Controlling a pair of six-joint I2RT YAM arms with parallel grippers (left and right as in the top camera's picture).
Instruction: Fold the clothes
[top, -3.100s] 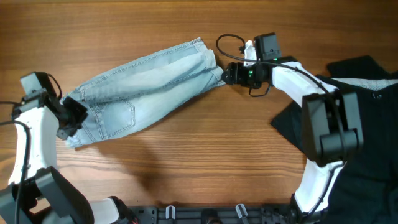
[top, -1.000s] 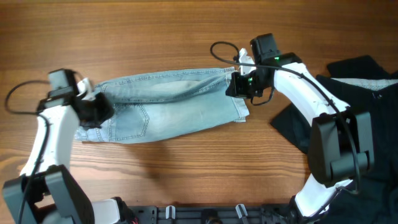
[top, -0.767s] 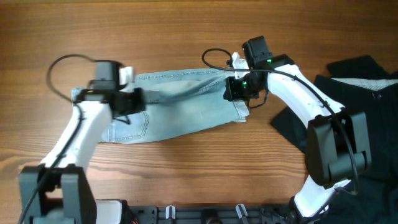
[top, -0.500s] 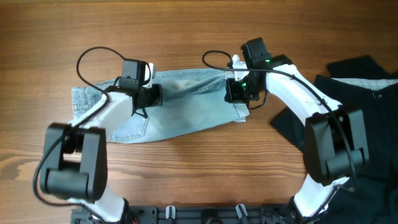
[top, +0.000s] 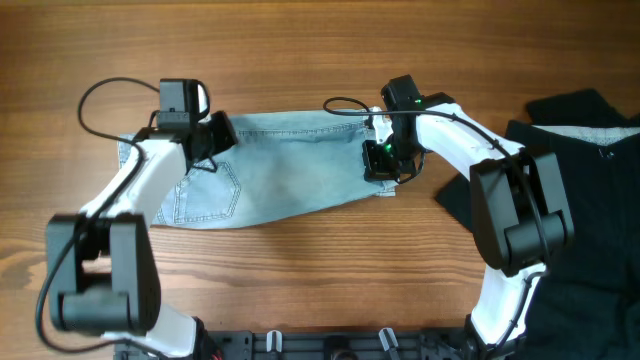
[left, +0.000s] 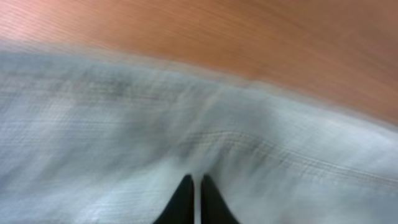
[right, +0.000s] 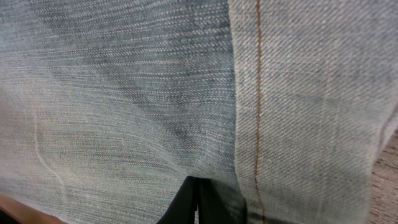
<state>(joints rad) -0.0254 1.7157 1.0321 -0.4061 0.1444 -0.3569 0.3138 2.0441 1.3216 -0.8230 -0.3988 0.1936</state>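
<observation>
Place: a robot test bench, more lab or workshop than lived-in room.
Surface: one wood-grain table (top: 300, 40) fills the whole overhead frame.
Machines: a white-and-black left arm (top: 140, 185) and right arm (top: 460, 135) reach in from the lower left and lower right.
Mounting: a black rail (top: 330, 345) with metal clips runs along the bottom centre.
Wiring: a bare black cable (top: 100, 95) loops loose at the upper left.
Electronics: a green light (top: 418, 100) glows on the right arm, upper centre.
Work material: denim shorts (top: 290, 165) lie spread at centre; a black garment (top: 590, 130) is heaped at the right edge.
</observation>
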